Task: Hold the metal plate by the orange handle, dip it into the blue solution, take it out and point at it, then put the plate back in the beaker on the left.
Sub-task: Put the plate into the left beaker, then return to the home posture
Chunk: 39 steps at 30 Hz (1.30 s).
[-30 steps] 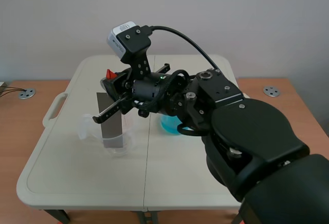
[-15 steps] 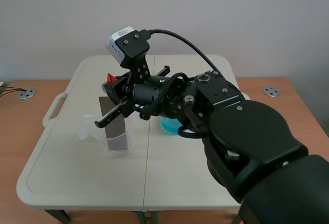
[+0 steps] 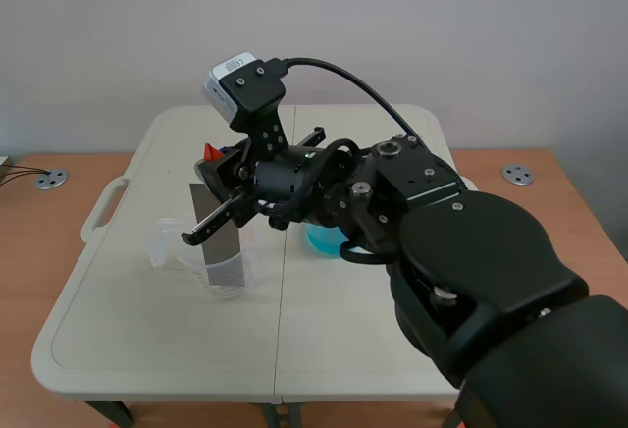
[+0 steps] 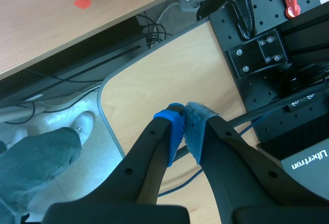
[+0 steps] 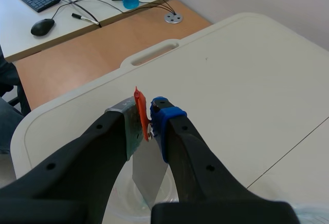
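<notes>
Clamping the orange handle (image 5: 139,111) in the right gripper (image 5: 148,124), with fingers drawn nearly together and parted only by the thin tab pinched between the grey-green pad (image 5: 131,131) and the blue pad (image 5: 165,116). Hanging straight down from that pinch, the metal plate (image 5: 149,175), upright, with its lower end inside the clear beaker (image 3: 191,256) on the left half of the white table (image 3: 128,349). Cannot tell whether resting on the glass bottom or held just off it. In the scene view, coming in from the right and reaching past the middle, with the wrist above the beaker's rim and one black finger slanting down across the plate's face. Just behind the arm, near the table's centre seam, the blue solution (image 3: 322,241) in its own vessel, apart from the plate and mostly hidden. Over at the left gripper (image 4: 184,127), clenched on nothing, with the two dotted pads pressed face to face. Pointing down past a tan tabletop edge toward the floor, beside a black perforated base (image 4: 257,49), with a person's trouser leg (image 4: 36,157) and pale shoe (image 4: 82,125) below.
</notes>
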{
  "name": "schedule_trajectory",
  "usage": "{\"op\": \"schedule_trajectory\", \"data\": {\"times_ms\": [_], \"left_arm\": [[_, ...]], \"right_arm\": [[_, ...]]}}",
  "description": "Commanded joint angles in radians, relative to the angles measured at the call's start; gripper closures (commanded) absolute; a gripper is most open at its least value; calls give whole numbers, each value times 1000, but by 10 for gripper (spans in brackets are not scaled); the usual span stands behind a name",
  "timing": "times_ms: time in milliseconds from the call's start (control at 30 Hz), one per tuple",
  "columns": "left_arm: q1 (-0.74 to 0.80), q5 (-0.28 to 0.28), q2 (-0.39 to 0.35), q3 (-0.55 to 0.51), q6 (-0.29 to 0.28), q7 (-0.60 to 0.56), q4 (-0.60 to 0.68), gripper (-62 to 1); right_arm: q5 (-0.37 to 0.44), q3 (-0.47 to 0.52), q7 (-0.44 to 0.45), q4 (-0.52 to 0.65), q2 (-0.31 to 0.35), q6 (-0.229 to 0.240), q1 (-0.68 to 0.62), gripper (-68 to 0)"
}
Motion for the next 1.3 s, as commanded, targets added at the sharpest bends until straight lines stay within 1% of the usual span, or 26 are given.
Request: {"op": "schedule_trajectory", "data": {"times_ms": [0, 67, 100, 233, 300, 367, 467, 567, 733, 767, 967, 1133, 1267], "left_arm": [[8, -3, 0, -1, -3, -10, 10, -40], [8, -3, 0, -1, -3, -10, 10, -90], [8, -3, 0, -1, -3, -10, 10, -129], [8, -3, 0, -1, -3, -10, 10, -351], [8, -1, 0, -1, -2, -10, 10, -474], [8, 13, 0, -1, -2, -5, 10, -623], [8, 13, 0, -1, 10, 16, 10, -623], [8, 12, 0, -1, 10, 16, 10, -623], [8, 12, 0, -1, 9, 16, 10, -623], [8, 12, 0, -1, 9, 16, 10, -623], [8, 13, 0, -1, 9, 16, 10, -623], [8, 12, 0, -1, 9, 16, 10, -623], [8, 11, 0, -1, 6, 11, 11, -623]], "right_arm": [[10, 2, 13, 7, -5, -7, 18, -55], [10, 2, 13, 7, -5, -14, 18, -55], [10, 2, 13, 7, -5, -21, 18, -56], [10, 2, 13, 7, -5, -23, 18, -65], [10, 2, 13, 7, -5, -23, 18, -131], [11, 2, 13, 7, -5, -23, 18, -232], [11, 2, 18, 7, -5, -23, 18, -379], [11, 2, 26, 7, -5, -26, 18, -462], [42, 3, 40, 8, -6, -26, 18, -653], [50, 3, 40, 8, -6, -26, 18, -665], [52, 3, 40, 12, 10, -26, 17, -665], [102, 11, 39, 72, 64, -26, -1, -665], [110, 32, 40, 152, 116, -26, -32, -665]]}}
